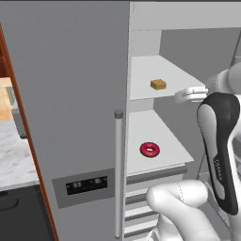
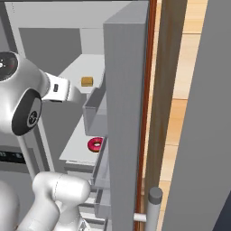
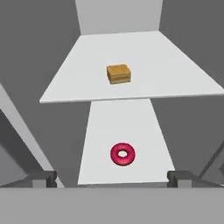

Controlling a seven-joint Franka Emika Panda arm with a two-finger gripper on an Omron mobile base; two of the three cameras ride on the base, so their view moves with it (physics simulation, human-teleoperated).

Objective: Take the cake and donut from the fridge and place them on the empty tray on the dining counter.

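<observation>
While the fridge (image 1: 70,94) stands open, the claw (image 3: 112,178), spread wide and empty, faces inward: cake (image 3: 118,73) ahead on the upper shelf (image 3: 175,74), donut (image 3: 123,154) nearer, one shelf below.

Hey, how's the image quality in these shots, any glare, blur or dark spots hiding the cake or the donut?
Hand view: flat, even light, cake and donut sharp, no glare. Left base view: slightly soft, both still clear. Right base view: the fridge door cuts off part of the donut.
</observation>
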